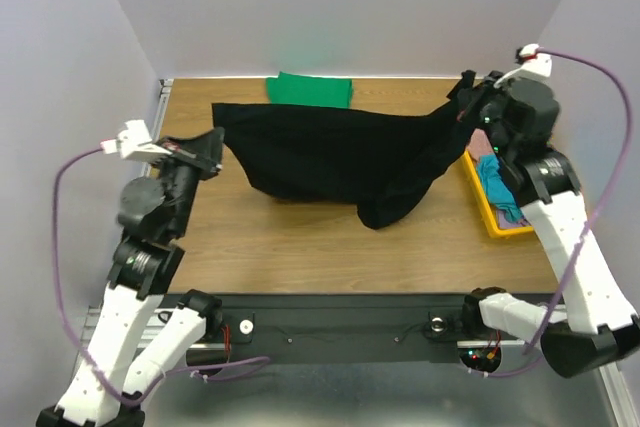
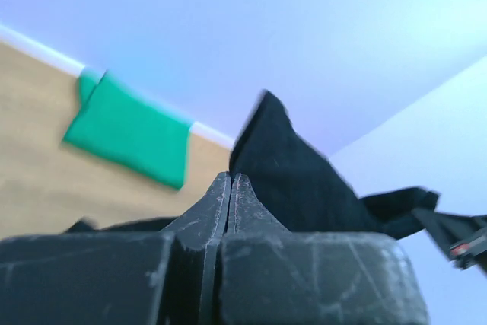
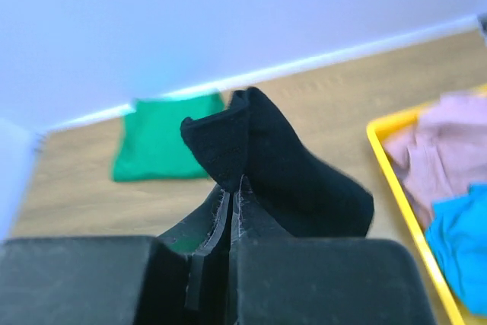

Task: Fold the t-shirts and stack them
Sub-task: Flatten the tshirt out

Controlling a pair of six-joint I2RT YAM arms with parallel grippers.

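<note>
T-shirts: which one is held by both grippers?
The black t-shirt, stretched between the left gripper and the right gripper, both shut on it. The green t-shirt lies folded at the far edge of the table, untouched.

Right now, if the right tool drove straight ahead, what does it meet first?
The black t-shirt that the right tool is shut on; past that, probably the wall beyond the table, depth unclear.

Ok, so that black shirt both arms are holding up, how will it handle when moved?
Probably very floppy: the black shirt sags between the left gripper and right gripper, its lowest fold seemingly touching the table. Likely light, since two pinched edges carry it. Its trailing fold may drag and bunch.
</note>
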